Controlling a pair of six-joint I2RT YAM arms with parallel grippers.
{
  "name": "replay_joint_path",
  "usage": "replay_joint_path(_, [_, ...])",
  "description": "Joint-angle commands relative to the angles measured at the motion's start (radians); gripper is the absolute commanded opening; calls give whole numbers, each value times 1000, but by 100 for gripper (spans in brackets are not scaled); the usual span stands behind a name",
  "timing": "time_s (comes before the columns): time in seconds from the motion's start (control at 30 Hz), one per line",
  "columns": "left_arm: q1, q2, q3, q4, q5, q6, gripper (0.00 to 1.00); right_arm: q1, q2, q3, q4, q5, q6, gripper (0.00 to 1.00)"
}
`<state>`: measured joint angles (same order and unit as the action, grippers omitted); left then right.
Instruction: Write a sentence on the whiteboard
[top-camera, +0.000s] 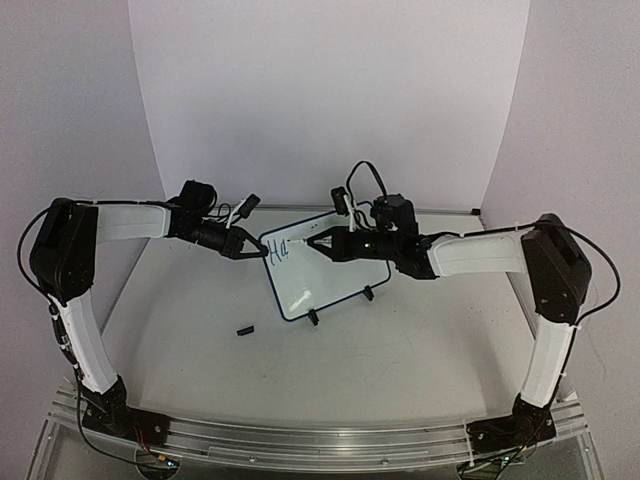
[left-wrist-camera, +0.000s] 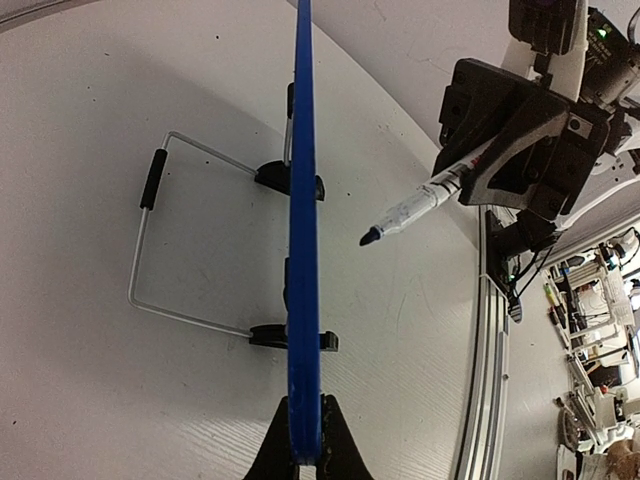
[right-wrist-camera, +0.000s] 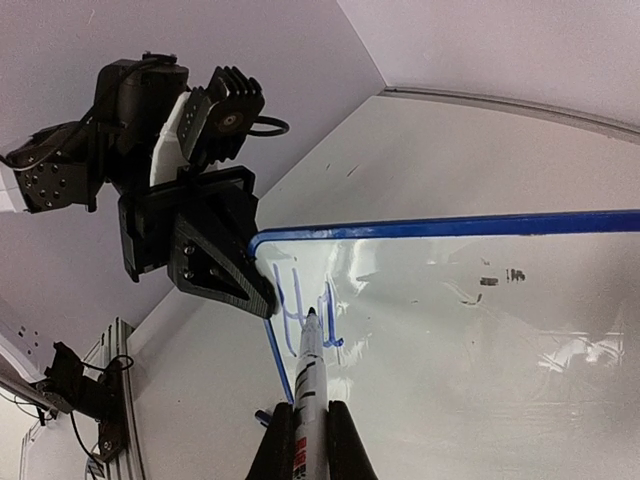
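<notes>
The right gripper (right-wrist-camera: 305, 425) is clamping the pen (right-wrist-camera: 308, 375), whose long axis is pointing at the upright whiteboard (right-wrist-camera: 480, 340). The tip is hovering just off the face (the left wrist view shows the gap) by the last letter written so far. The left gripper (left-wrist-camera: 305, 445) is pinching the board's edge.

In the left wrist view the whiteboard (left-wrist-camera: 303, 250) was seen edge-on, so its writing face was hidden, and the left hand (left-wrist-camera: 305, 420) was cut off by the bottom edge. In the right wrist view the whiteboard was cropped at the right, and the marker (right-wrist-camera: 308, 370) was partly concealed within the right hand (right-wrist-camera: 307, 420). From above, the letters written so far could be read, and a small dark object (top-camera: 245, 330) on the tabletop (top-camera: 400, 350) could not be identified.
</notes>
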<state>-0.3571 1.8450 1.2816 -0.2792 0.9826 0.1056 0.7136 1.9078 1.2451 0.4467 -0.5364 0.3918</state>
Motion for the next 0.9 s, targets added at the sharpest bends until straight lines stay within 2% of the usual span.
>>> replay_joint_path(0.0, [-11, -10, 29, -49, -60, 50, 0, -3, 33, 62, -2, 24, -20, 0])
replay_joint_path(0.43, [-13, -10, 30, -51, -59, 51, 0, -3, 59, 72, -31, 70, -18, 0])
replay_joint_path(0.87, [-13, -13, 29, -51, -64, 52, 0, -3, 17, -64, -49, 44, -19, 0])
